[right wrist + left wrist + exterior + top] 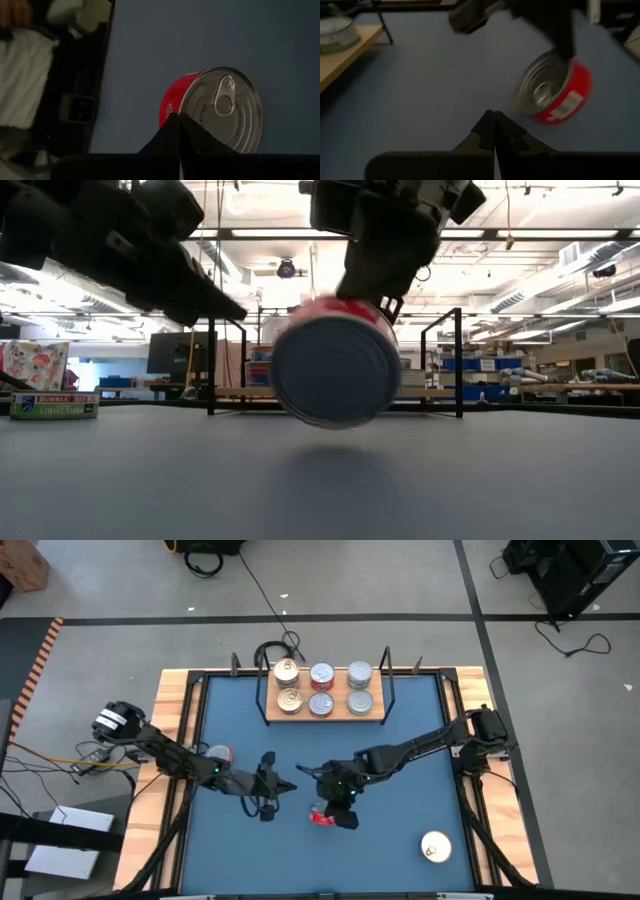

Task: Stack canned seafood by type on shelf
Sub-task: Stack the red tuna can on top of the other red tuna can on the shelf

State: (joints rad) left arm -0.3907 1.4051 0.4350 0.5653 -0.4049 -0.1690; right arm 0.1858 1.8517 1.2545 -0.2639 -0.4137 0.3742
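A red-sided, silver-lidded tin [321, 817] hangs tilted in my right gripper [337, 808] near the table's middle, clear of the blue top in the low view [335, 365]. My left gripper [287, 787] is shut and holds nothing, just left of that tin; its closed fingers [494, 126] point toward the tin [555, 92]. The wooden shelf [325, 712] stands at the far edge and carries several tins in two rows: gold-lidded at the left, red-sided in the middle, plain silver at the right. My right gripper is shut on the red tin at its rim [186, 102], on the edge beside the pull-tab lid. The fingers [385, 255] come down from above. The tin is lifted clear of the table and hangs tilted below them, its base facing the near side.
One loose tin [218, 753] lies near the table's left edge and shows in the low view [55, 405]. Another, pale-lidded, tin [435, 847] sits near the right near corner. The wooden rim [172, 730] frames the blue top. Bare blue surface lies between the grippers and the shelf.
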